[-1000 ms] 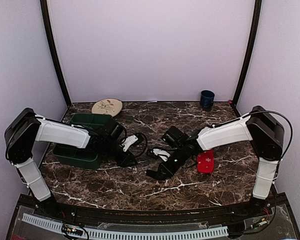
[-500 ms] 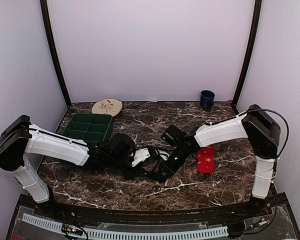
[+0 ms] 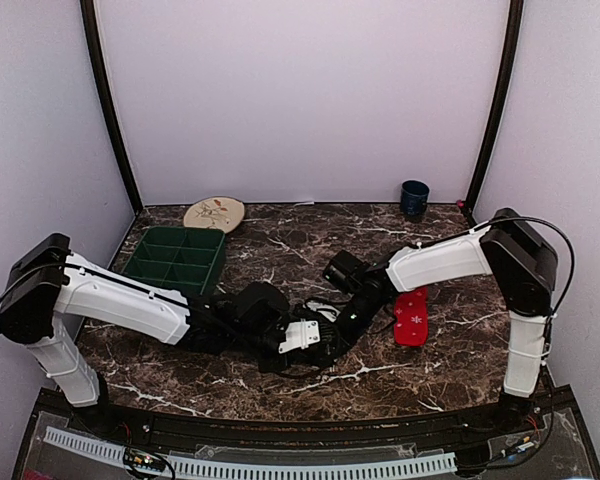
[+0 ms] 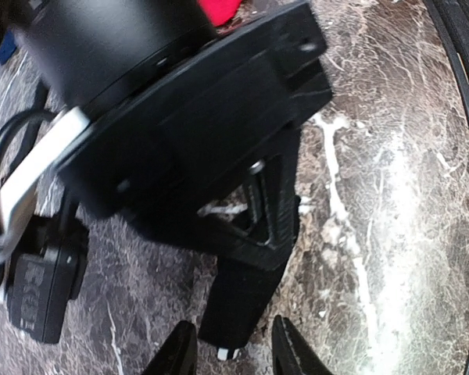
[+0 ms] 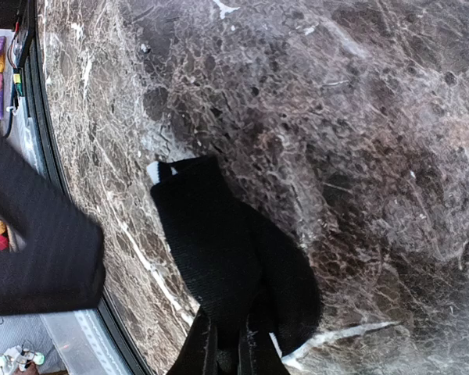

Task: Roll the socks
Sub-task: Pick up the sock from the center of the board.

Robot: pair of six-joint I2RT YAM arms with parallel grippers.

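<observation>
The table (image 3: 450, 370) is dark brown marble with white veins, closed in by pale walls. The left arm (image 3: 130, 300) reaches low across it from the left base to the middle. The right arm (image 3: 440, 265) comes in from the right base and bends down to the same spot, so the two wrists crowd together just in front of the table's middle.

A green tray (image 3: 176, 252) with compartments sits at the back left, and a pale round plate (image 3: 214, 213) lies just behind it near the wall. The red sock (image 3: 412, 320), with white snowflakes, lies flat on the table right of the meeting point, just under the right forearm and apart from both end effectors. The black sock (image 5: 219, 266) lies on the marble near the front edge. It is a flat band with a bit of white showing at its far corner, and its near end is drawn up into the right arm's fingers. A dark blue cup (image 3: 414, 198) stands at the back right by the wall.

The right end effector (image 5: 230, 351) is clenched, pinching the black sock. The left end effector (image 4: 234, 348) is released. Its fingers stand apart, with the far end of the black sock just ahead of the gap, touching neither finger
</observation>
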